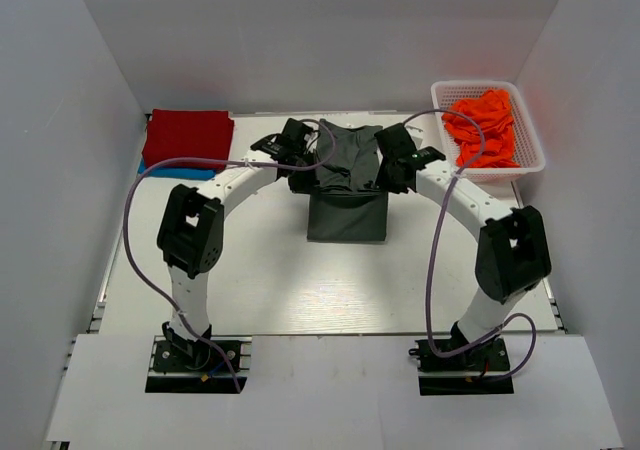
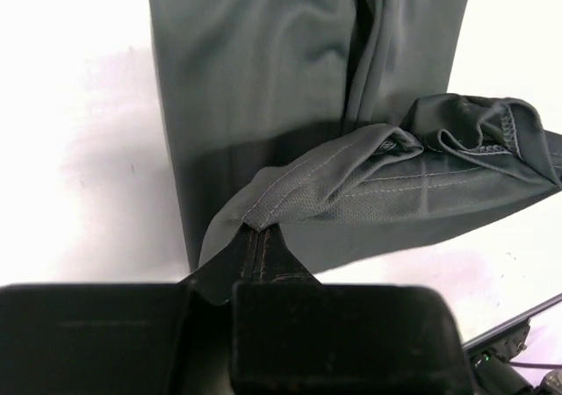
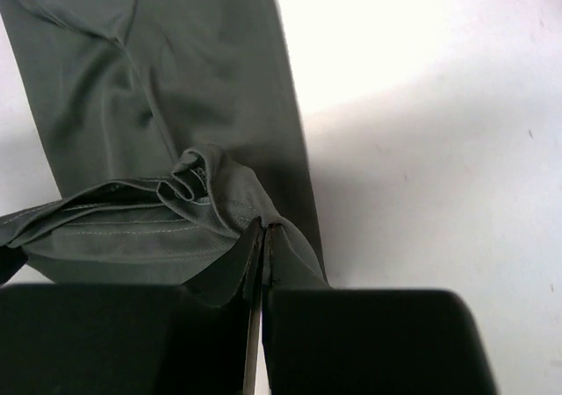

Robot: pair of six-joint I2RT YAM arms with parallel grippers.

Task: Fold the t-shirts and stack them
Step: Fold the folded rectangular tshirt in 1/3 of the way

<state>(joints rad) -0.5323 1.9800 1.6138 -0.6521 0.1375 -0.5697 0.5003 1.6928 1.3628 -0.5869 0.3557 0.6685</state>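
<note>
The dark charcoal-grey t-shirt [image 1: 347, 185] lies narrowed into a long strip at the table's middle back. My left gripper [image 1: 300, 177] is shut on its left hem edge, and the lifted hem [image 2: 351, 180] shows in the left wrist view. My right gripper [image 1: 392, 178] is shut on its right hem edge [image 3: 224, 197]. Both hold the hem raised above the shirt's lower part [image 1: 347, 220], which lies flat. A folded red t-shirt [image 1: 188, 137] lies on a blue t-shirt [image 1: 180, 173] at the back left. Bright orange t-shirts [image 1: 484, 126] fill the basket.
A white plastic lattice basket [image 1: 535, 145] stands at the back right. White walls enclose the table at left, back and right. The arms' purple cables [image 1: 436, 240] loop over the table's sides.
</note>
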